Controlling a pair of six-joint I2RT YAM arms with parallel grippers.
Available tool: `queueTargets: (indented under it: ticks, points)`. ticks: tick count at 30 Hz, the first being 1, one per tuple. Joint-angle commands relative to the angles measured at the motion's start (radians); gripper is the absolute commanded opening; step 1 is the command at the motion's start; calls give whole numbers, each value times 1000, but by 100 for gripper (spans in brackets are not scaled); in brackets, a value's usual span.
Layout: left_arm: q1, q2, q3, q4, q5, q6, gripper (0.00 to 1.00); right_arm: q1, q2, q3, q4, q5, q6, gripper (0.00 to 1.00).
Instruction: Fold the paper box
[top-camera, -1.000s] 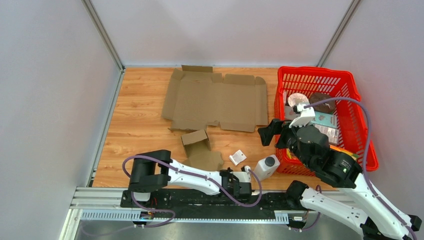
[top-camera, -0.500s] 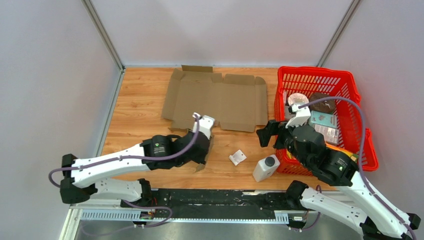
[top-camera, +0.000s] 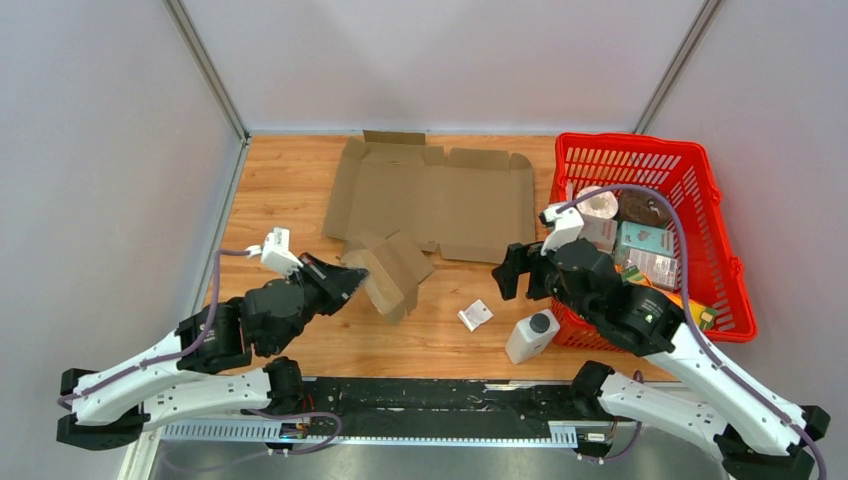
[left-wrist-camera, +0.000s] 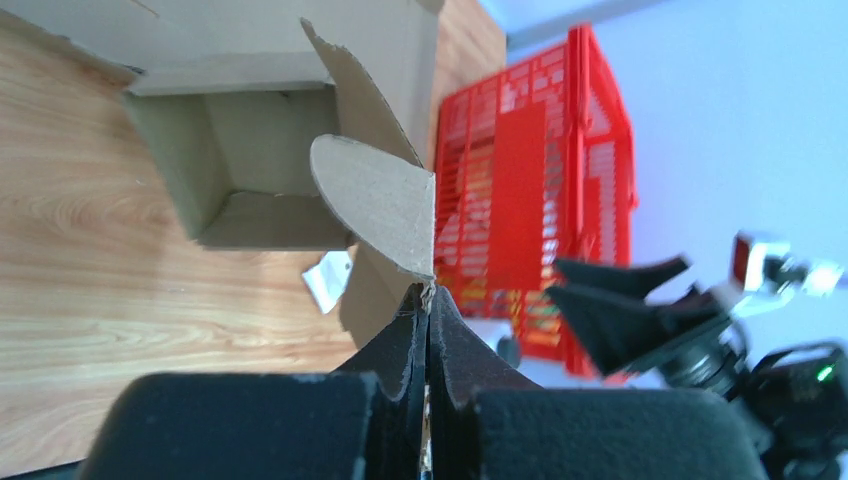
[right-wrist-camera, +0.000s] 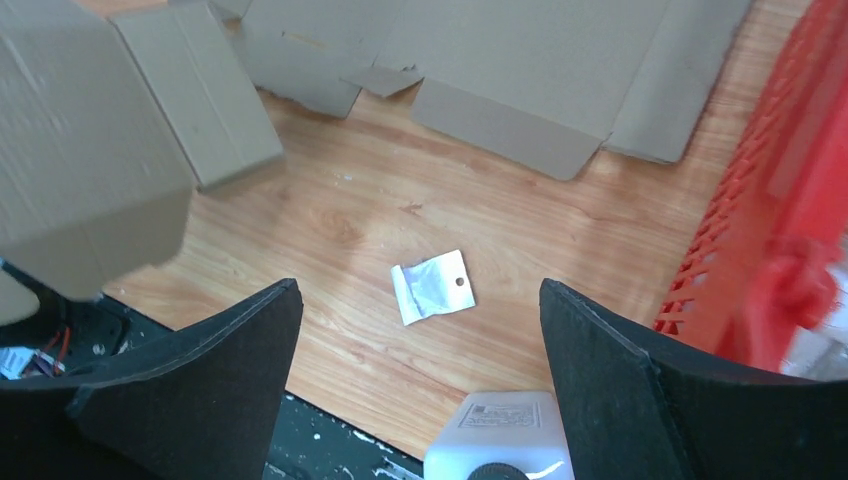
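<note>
Left gripper (left-wrist-camera: 428, 292) pinches a paper box flap (left-wrist-camera: 375, 205) (unclear overhead).

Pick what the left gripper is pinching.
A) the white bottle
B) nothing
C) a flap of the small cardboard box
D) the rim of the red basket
C: in the left wrist view the left gripper is shut on a rounded flap of the small cardboard box.

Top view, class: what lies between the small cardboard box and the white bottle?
A small white packet, flat on the table; the top view shows it.
</note>
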Motion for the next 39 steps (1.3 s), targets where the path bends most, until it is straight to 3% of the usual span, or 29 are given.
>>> queueTargets:
  ticks: [1,7,9,12,19,22,31,39]
  points:
    - [5,34,94,-212,-192,-349,0,48,60,-1,66,-79,-87,91]
    - [5,232,389,-697,-210,-658,0,232,148,-6,146,-64,-165,91]
    - [14,269,419,-747,-178,-721,0,248,186,0,159,-81,-173,92]
    - [33,290,419,-736,-140,-744,0,269,218,-7,215,-171,-205,92]
    - [71,281,262,-688,-83,-909,0,321,235,-116,508,-216,-212,94]
    - [85,284,233,-687,-83,-955,0,324,289,-141,556,-250,-222,94]
    - [145,289,195,-682,-52,-980,0,346,387,-168,665,-262,-212,93]
    - [151,276,216,-730,-77,-1014,0,370,479,-202,892,-135,-317,94]
